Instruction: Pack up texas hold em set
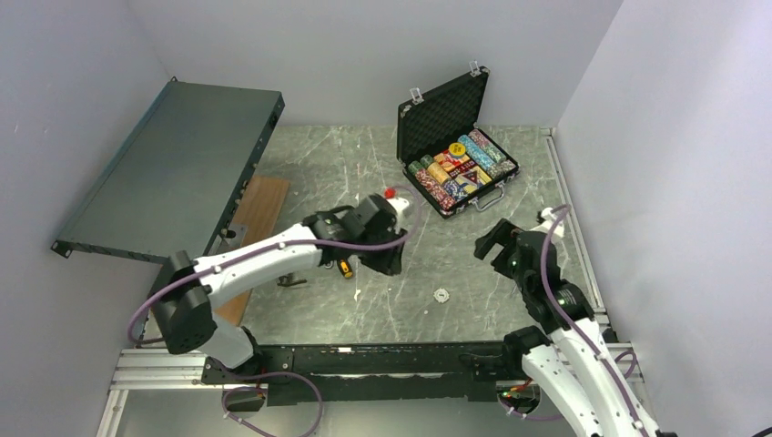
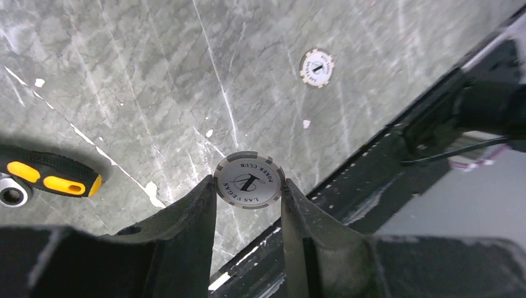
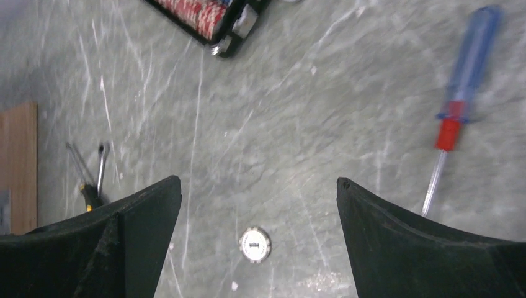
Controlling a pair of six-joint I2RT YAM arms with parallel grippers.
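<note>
Top external view: one small black briefcase (image 1: 443, 114) stands open right of centre in the upper part of the frame, on the grey marble table (image 1: 364, 309). Its lid is upright, and its tray holds several rows of multicoloured poker chips (image 1: 462, 171) with one yellow round button (image 1: 457, 148) lying on them.

Two grey-white chips are outside the case. The left wrist view shows the first, the pinched chip (image 2: 249, 181), held above the table at centre frame. The left gripper (image 2: 249, 189) is pressed against its rim from both sides. The second, the loose chip (image 1: 441, 295), lies flat on the marble at lower centre of the overhead view, well apart from the case.

The right wrist view shows the right gripper (image 3: 259, 186) with its fingers (image 3: 142, 217) spread wide and nothing between them. The loose chip sits on the table below the gap.

Two screwdrivers are present. One yellow-handled screwdriver (image 2: 53, 177) lies at the left edge of the left wrist view. One blue-and-red screwdriver (image 3: 462, 87) is at the upper right of the right wrist view.

One wrench (image 1: 293, 281) lies left of the yellow handle. One dark-grey metal panel (image 1: 164, 173) leans at the upper left, above one wooden board (image 1: 262, 205).
</note>
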